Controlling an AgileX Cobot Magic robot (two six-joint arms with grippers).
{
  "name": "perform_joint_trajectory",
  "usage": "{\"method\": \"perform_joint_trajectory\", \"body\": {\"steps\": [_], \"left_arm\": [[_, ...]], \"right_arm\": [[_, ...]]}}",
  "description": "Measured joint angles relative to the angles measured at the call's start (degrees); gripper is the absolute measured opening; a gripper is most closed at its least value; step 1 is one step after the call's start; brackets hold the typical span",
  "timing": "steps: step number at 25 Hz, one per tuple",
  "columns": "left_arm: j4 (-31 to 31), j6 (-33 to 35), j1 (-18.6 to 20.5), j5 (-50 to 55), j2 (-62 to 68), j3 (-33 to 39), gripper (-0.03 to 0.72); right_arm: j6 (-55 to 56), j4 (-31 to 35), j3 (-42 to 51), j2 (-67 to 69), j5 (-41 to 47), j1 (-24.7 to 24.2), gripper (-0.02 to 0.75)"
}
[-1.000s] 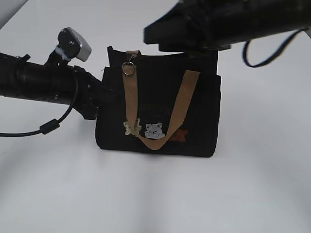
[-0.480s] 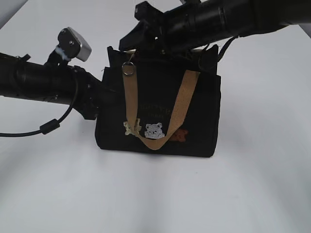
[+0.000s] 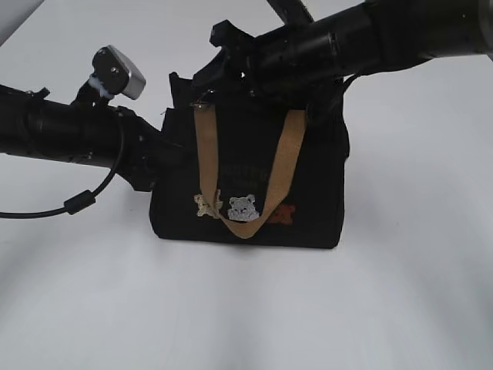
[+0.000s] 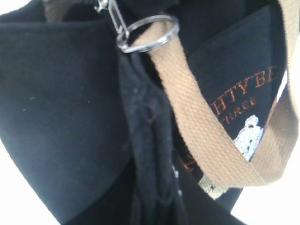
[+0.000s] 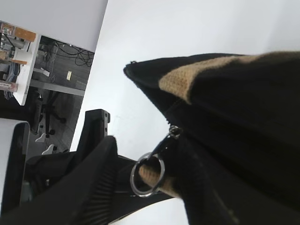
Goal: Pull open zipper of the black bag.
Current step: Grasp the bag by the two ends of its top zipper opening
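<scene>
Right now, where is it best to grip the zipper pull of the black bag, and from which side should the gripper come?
Probably grip the silver pull just above its key ring, coming from above the black bag. The pull is thin and sticks out at the bag's top left corner, while the ring hangs loose over the tan strap and would swing.

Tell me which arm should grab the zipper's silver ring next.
The right one, probably. The right gripper sits half-open at the small black fabric bag's top edge, close beside the silver key-ring loop. The left gripper appears clamped on the bag's left side, steadying it.
</scene>
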Motion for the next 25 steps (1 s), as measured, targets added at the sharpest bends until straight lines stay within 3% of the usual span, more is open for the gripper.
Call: {"method": "perform_joint_trajectory", "body": {"steps": [7,13,21,25], "left_arm": [[-0.05,-0.05,0.0,-0.49,0.06,0.0,0.062],[-0.05,-0.16,0.0,-0.54,0.06,0.0,0.062],[0.05,-0.16,0.0,-0.71,0.22,0.0,0.062],[0.16,-0.16,0.0,-0.77,0.21,0.0,0.062]], "right_arm": [[0.15,-0.06,-0.07,0.22,-5.41,2.95,0.34],[0.15,-1.45,-0.07,0.37,-6.74,3.6,0.243],[0.65,-3.95,-0.31,1.98,-4.82,3.78,0.207],[1.19,-3.69,-0.43,2.23,-4.45,3.84,0.044]]}}
